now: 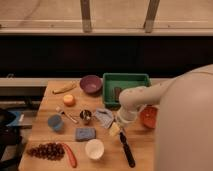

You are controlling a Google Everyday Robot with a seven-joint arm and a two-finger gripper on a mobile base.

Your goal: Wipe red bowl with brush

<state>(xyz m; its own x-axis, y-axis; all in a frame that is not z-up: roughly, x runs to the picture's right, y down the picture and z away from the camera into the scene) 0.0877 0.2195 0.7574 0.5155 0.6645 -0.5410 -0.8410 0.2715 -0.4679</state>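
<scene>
Beside the red bowl (148, 117), on its side toward the grey cloth (104, 117), the gripper (122, 119) hangs low over the wooden table (52, 107), right above the head end of the brush (125, 147). How far it is open, and whether it has any hold of the brush, I cannot tell. The brush lies flat, its head nearest the red bowl and its black handle running away from the bowl. The bowl sits just beside the gripper, partly hidden by the arm. My worry is the grasp: taken at the head end, the long handle would hang heavy and could twist loose. A swinging handle might also strike the white cup (94, 148), which stands beyond the brush from the red bowl, or shove the bowl rather than wipe it.
</scene>
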